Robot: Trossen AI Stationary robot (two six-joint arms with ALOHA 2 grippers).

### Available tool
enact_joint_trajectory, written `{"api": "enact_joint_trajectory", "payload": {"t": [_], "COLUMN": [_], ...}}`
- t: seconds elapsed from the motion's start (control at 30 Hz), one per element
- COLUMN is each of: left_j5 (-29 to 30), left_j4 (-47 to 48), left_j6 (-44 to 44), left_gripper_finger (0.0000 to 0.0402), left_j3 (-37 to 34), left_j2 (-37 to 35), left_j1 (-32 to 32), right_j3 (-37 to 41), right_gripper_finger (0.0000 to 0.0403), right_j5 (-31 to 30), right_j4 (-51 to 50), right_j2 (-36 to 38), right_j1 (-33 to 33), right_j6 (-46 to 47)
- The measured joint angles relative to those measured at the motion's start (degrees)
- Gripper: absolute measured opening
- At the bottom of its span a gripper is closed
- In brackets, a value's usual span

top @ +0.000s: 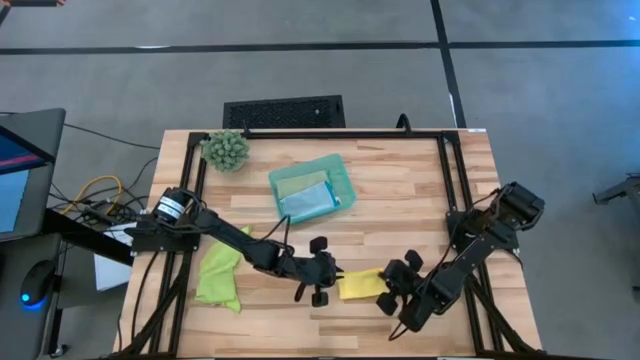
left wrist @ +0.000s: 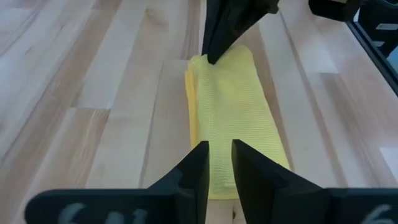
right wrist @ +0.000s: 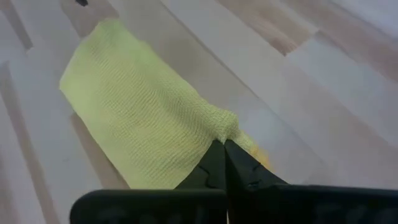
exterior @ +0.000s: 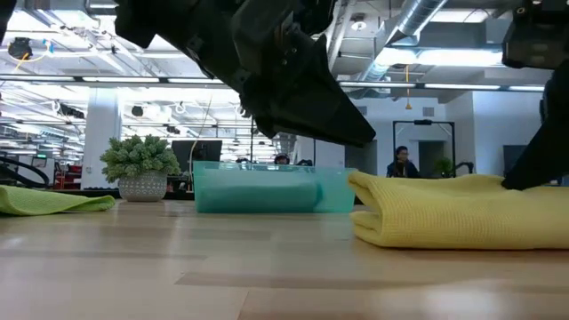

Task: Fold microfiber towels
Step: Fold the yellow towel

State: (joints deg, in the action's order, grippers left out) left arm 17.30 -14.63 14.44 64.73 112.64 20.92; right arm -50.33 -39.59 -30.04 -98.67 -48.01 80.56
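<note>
While yellow towel (top: 360,285) is lying folded lower centre on worktop (top: 400,190), right gripper (right wrist: 222,144) fingers are pinching its edge; left gripper (left wrist: 220,155) fingers narrowly parted over it.

Four towels: yellow (top: 360,285), lime (top: 219,274), two in one tray (top: 343,177), one plant ball (top: 226,150)

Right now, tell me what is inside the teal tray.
The teal tray holds two folded towels: the pale sage green towel and the light blue towel, overlapping. Anything beneath them is covered.
</note>
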Motion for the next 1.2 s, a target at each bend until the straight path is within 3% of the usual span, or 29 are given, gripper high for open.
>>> {"api": "enact_joint_trajectory", "payload": {"t": [0.3,0.4,0.6,0.87,1.2], "left_j5": [4.23,3.5,1.39,-3.26,-5.06], "left_j4": [0.94,2.54,-5.05,-9.61,-7.86], "left_j6": [0.66,2.27,0.42,-3.53,-3.37], "left_gripper_finger": [0.0044,0.0038,0.0021,0.0001,0.0], "left_j3": [0.0,-0.02,0.28,1.69,1.62], "left_j2": [0.0,0.14,5.87,10.23,10.23], "left_j1": [-1.56,-2.99,-3.64,-3.85,-3.83], "right_j3": [0.0,-0.5,-2.19,-2.21,-2.21], "right_gripper_finger": [0.0007,0.0006,0.0006,0.0006,0.0009], "right_j5": [-0.31,-0.33,-0.69,-1.99,-2.59], "right_j4": [0.24,0.22,0.39,0.04,-4.08], "right_j2": [0.0,0.0,0.05,0.09,0.11], "right_j1": [-1.19,-2.98,-6.16,-7.52,-8.23], "right_j6": [-2.55,-5.01,-8.99,-7.15,-3.9]}}
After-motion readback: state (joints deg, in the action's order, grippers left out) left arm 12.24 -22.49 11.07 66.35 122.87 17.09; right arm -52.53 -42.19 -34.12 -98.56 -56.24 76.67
